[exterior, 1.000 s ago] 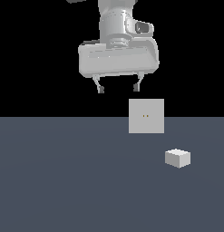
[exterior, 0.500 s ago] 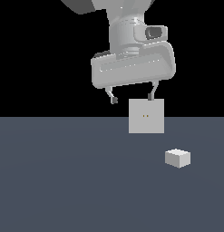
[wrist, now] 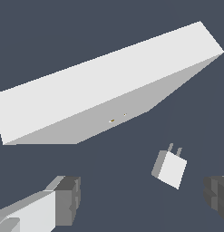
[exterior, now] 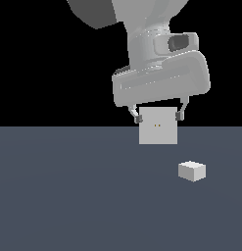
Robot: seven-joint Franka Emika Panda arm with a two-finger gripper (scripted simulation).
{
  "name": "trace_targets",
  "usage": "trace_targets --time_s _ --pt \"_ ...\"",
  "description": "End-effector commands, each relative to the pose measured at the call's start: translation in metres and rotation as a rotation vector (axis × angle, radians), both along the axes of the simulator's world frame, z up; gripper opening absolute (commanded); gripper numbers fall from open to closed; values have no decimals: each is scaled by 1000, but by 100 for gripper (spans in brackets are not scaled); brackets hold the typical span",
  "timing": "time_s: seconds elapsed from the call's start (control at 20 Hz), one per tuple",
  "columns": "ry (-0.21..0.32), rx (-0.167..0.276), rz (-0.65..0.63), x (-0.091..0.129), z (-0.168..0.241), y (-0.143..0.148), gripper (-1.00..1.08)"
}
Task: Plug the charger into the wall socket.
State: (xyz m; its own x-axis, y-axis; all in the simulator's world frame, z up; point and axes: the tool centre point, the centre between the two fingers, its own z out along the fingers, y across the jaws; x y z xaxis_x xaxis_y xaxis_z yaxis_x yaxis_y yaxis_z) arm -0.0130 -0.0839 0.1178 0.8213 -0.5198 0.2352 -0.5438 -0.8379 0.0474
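The charger (exterior: 192,170) is a small off-white block lying on the dark floor, toward the exterior view's right. In the wrist view the charger (wrist: 169,167) shows two prongs pointing toward the wall socket (wrist: 109,86). That wall socket (exterior: 158,126) is an upright light-grey square plate with two tiny yellowish dots at its centre. My gripper (exterior: 157,117) hangs open in front of the plate's upper part, holding nothing, with its fingertips (exterior: 137,119) spread to either side. It is above and to the left of the charger in the exterior view.
A flat dark grey-blue floor (exterior: 68,196) spreads under everything, and black background lies beyond it. The arm's bulky grey wrist body (exterior: 161,73) looms above the socket.
The arm has come down and toward the exterior view's right, and looms larger. The open fingers now flank the socket's top. Charger and socket have not moved.
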Motion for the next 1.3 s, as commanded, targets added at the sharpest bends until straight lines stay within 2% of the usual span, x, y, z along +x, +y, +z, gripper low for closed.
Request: trace_targets --time_s 0.0,0.7,1.25 --pt "-19 -9 -56 -4 -6 -7 100" --pt "-110 -60 -345 -29 -40 -43 100" --pt "-142 -79 -459 -41 -54 -55 100"
